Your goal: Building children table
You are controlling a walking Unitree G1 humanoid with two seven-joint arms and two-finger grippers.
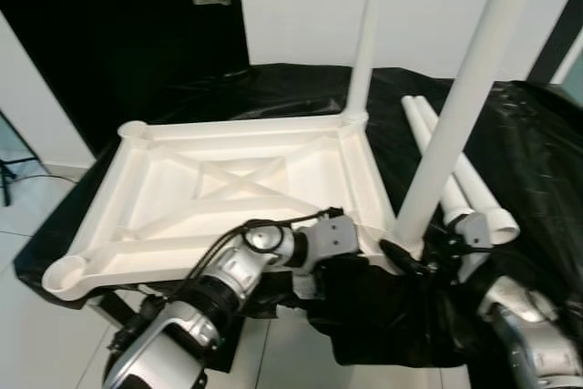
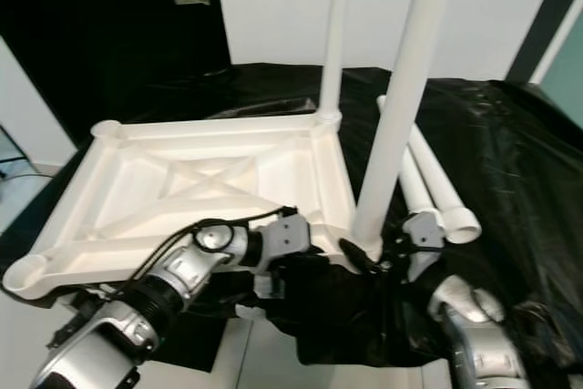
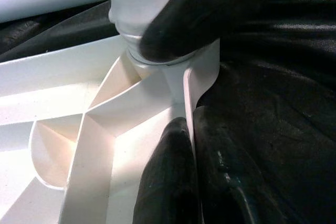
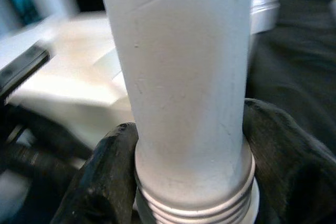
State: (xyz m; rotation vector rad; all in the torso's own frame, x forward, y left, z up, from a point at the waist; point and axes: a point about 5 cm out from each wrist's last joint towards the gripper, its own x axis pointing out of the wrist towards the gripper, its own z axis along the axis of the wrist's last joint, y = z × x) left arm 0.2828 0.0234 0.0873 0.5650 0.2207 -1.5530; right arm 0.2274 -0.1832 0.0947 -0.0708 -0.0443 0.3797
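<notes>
Right claw (image 4: 191,182) grips white table leg (image 4: 184,77) near its threaded end

Tabletop (image 1: 228,179) moulded in matt white plastic, legs (image 1: 455,116) smooth white plastic, threaded end ridged, sheet (image 1: 519,134) glossy crinkled black plastic, arms (image 1: 228,271) brushed silver metal

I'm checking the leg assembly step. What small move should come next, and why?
Probably keep twisting the near leg down with the right hand: its threads still show above the socket, while the left hand pinches the tabletop corner.
</notes>
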